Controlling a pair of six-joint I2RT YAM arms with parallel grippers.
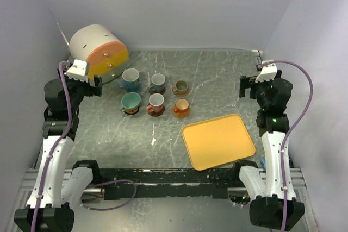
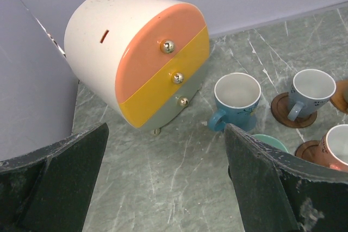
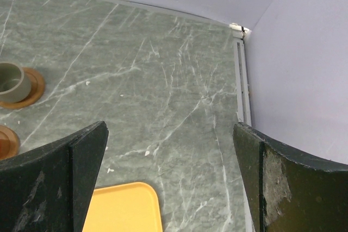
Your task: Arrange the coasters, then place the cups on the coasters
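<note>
Six cups stand in two rows of three, each on a coaster. The back row holds a blue cup (image 1: 130, 77) (image 2: 237, 98), a grey cup (image 1: 158, 82) (image 2: 311, 91) on a dark brown coaster (image 2: 283, 113), and an olive cup (image 1: 181, 87) (image 3: 11, 81) on an orange coaster (image 3: 33, 88). In front stand a teal cup (image 1: 130, 101), a reddish cup (image 1: 156, 102) (image 2: 340, 144) and an orange cup (image 1: 181, 107). My left gripper (image 1: 97, 86) (image 2: 166, 130) hangs open left of the cups, holding nothing. My right gripper (image 1: 245, 86) (image 3: 169, 127) is open and empty to their right.
A big white cylinder (image 1: 97, 50) (image 2: 136, 52) with an orange and yellow drawer face lies at the back left, close to my left gripper. A yellow rectangular tray (image 1: 218, 141) (image 3: 122, 208) lies at the front right. Walls close in on three sides.
</note>
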